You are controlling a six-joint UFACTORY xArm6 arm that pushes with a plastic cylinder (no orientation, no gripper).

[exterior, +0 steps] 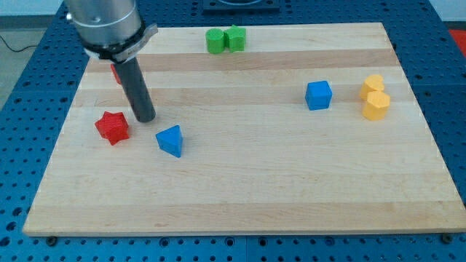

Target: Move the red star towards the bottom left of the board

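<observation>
The red star (112, 127) lies on the wooden board (247, 189) at the view's left, about mid-height. My tip (145, 118) rests on the board just right of the star and slightly above it, a small gap apart. A blue triangular block (170, 140) lies just right of and below the tip. A second red block (116, 73) is mostly hidden behind the rod near the view's upper left.
Two green blocks (224, 39) sit together at the top edge, left of centre. A blue cube (318, 94) lies right of centre. Two yellow blocks (375, 97) sit stacked close together at the right. A blue perforated table surrounds the board.
</observation>
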